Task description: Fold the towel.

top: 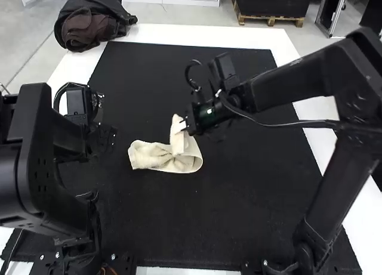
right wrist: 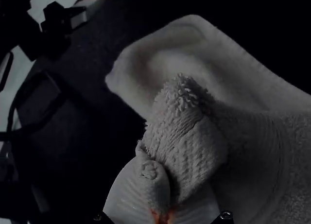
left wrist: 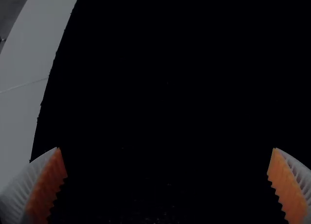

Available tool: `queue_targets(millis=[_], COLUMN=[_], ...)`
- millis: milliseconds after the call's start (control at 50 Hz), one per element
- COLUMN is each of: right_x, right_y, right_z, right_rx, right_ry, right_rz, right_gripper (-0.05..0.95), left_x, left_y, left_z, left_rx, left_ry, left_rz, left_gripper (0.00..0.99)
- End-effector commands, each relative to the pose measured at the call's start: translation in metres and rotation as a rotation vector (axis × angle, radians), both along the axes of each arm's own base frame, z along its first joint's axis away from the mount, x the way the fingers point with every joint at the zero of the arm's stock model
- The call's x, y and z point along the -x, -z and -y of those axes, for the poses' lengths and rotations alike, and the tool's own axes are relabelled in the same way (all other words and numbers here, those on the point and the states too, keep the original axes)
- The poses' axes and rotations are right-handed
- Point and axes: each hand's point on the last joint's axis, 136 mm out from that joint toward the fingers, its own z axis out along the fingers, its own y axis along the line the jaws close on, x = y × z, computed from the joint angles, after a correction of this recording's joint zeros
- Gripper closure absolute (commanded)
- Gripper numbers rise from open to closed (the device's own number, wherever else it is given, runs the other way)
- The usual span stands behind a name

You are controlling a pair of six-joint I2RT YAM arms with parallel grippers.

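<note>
White ribbed fingers (right wrist: 125, 197) on my right gripper (top: 184, 126) are closed on a lifted, crumpled end of the cream towel (top: 143, 156), probably so I can lay it over the rest. Below, the cloth curves round and lies bunched mid-mat, so I'd judge it needs straightening before a neat fold. My left gripper (left wrist: 166, 148) stands wide open and empty beyond the towel's other end, presumably ready to help, above the black mat (top: 239, 221).

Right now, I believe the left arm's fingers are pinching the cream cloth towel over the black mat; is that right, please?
Not the left arm's: the high view shows the right arm's fingers pinching the cream cloth towel over the black mat.
</note>
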Motion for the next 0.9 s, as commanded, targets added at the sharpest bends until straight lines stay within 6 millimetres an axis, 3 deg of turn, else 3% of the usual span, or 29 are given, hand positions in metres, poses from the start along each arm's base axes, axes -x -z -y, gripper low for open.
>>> queue_targets(millis=[0,380,880], right_x=[0.002,-0.002,-0.009], right_y=[-0.010,-0.003,0.011], right_z=[-0.023,-0.067,-0.099], right_rx=[-0.036,-0.047,-0.046], right_ry=[-0.041,-0.099,-0.132], right_rz=[0.005,0.018,0.013], right_gripper=[0.92,0.92,0.92], left_x=[-0.001,-0.001,-0.002], left_y=[-0.005,-0.004,-0.005], left_z=[0.002,0.002,0.003], left_rx=[0.016,0.026,0.028], left_ry=[0.001,-0.001,0.004], left_rz=[0.022,0.024,0.027], left_gripper=[0.028,0.028,0.028])
